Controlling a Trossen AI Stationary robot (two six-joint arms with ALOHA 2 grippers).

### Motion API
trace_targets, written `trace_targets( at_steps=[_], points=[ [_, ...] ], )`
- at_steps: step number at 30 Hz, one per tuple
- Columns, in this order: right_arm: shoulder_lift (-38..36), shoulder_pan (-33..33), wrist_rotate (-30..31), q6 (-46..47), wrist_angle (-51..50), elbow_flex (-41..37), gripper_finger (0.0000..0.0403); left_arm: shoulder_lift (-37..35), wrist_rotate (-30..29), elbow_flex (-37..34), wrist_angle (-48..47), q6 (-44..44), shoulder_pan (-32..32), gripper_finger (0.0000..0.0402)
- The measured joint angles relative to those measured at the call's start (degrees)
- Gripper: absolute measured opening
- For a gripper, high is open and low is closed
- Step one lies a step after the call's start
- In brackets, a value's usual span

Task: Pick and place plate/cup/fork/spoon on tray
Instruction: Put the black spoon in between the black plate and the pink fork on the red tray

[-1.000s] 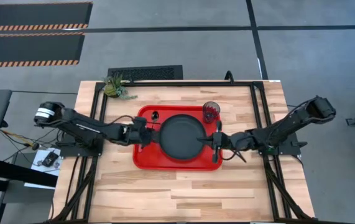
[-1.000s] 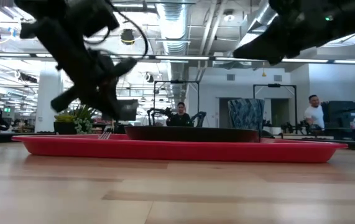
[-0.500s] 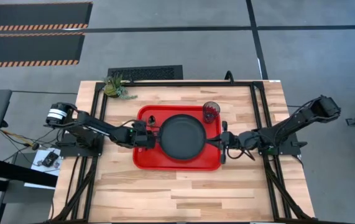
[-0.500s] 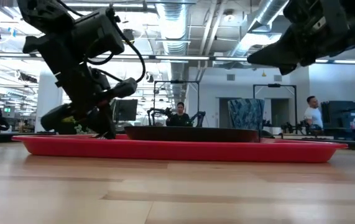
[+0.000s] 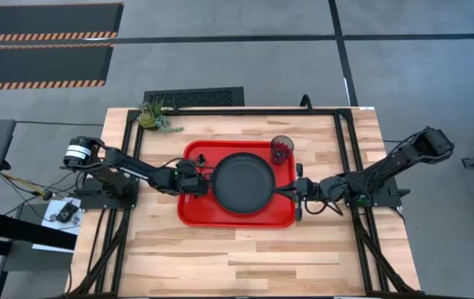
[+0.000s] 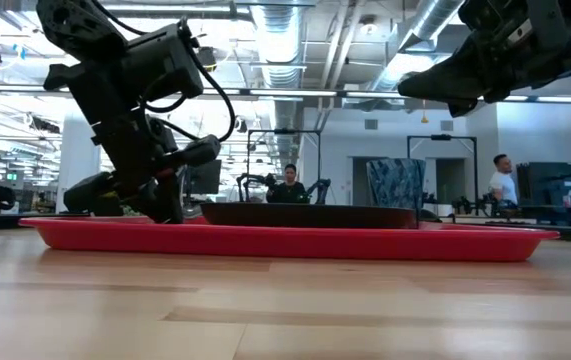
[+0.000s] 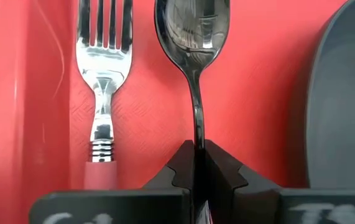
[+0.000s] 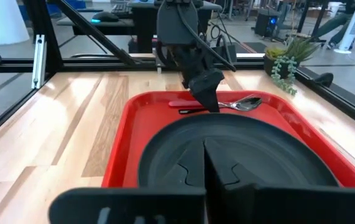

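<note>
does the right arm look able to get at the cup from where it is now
Probably yes. The cup stands in the tray's far right corner, nothing over it. The right hand, fingers shut, sits at the tray's right edge, beside the plate.

The high view looks straight down on the whole table, with the tray (image 5: 238, 184) at its centre. The low view sits at table-top height, close to the tray's (image 6: 285, 241) long rim, facing level into the room behind. The left wrist view peers at close range onto the spoon (image 7: 194, 37) and fork (image 7: 101, 81). The right wrist view looks across the plate (image 8: 239, 152) toward the left arm, sharing the same cutlery.
</note>
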Motion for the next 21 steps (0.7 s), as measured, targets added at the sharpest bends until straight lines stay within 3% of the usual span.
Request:
trace_targets(
  at_steps=[10,21],
  points=[
    [0.02,0.0,-0.09,0.02,-0.01,0.02,0.0005,1.01,2.49,3.4,-3.29,-0.62,-0.24,0.0008],
    [0.04,1.14,-0.09,0.02,-0.78,0.09,0.0005,3.46,1.15,4.6,-4.37,-2.95,-0.24,0.0008]
  ],
)
